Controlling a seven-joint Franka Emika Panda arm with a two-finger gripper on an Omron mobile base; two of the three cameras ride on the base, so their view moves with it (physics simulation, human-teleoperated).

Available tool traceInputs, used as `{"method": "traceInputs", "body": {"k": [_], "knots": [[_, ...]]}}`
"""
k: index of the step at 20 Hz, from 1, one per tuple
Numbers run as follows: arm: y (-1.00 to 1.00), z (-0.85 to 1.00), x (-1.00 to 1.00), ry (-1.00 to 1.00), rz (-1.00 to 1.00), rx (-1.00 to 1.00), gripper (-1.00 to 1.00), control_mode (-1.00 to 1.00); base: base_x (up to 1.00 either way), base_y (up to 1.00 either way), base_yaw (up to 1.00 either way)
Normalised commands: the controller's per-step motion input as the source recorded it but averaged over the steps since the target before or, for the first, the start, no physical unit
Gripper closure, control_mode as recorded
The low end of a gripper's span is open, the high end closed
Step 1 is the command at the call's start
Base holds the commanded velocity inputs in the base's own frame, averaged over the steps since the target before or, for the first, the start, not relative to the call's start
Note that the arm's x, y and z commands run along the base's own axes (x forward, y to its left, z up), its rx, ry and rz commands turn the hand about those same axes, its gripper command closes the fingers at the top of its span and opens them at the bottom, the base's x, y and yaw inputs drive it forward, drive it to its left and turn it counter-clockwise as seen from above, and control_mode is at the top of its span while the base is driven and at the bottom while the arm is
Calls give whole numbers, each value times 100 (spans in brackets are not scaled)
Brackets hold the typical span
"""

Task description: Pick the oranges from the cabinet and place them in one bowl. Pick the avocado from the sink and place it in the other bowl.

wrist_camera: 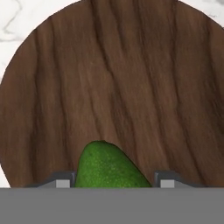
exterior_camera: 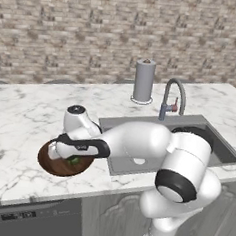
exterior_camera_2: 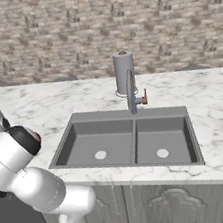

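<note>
Now the avocado (wrist_camera: 109, 166) sits squeezed between the two fingers (wrist_camera: 62, 179) of the gripper (wrist_camera: 111, 180), which grip it tight. Just past the fingers is the dark brown bowl (wrist_camera: 131, 78). Around the bowl is the white counter (exterior_camera: 19, 117), and the sink (exterior_camera_2: 128, 141) is off to the side.

Over the dark brown bowl (exterior_camera: 53, 166): little room, hand low above it, gripper (wrist_camera: 113, 181) closed on the avocado (wrist_camera: 109, 166) just above the wood floor. Around the bowl: bare marble counter (exterior_camera: 19, 117) to the left and behind, open for passage. To the right: sink (exterior_camera_2: 128, 141), both basins bare, easy to reach down into. Behind the sink: faucet (exterior_camera_2: 132, 94) and upright paper-towel roll (exterior_camera_2: 124, 72) close together, blocking a low sweep along the back wall.
</note>
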Motion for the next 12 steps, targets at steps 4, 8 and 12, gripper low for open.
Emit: {"method": "traceInputs", "body": {"k": [4,8,12], "knots": [[5,-11,2,0,-1,0,100,-100,0,0,0],[1,-13,4,0,0,0,100,-100,0,0,0],[0,-10,7,0,0,0,100,-100,0,0,0]]}}
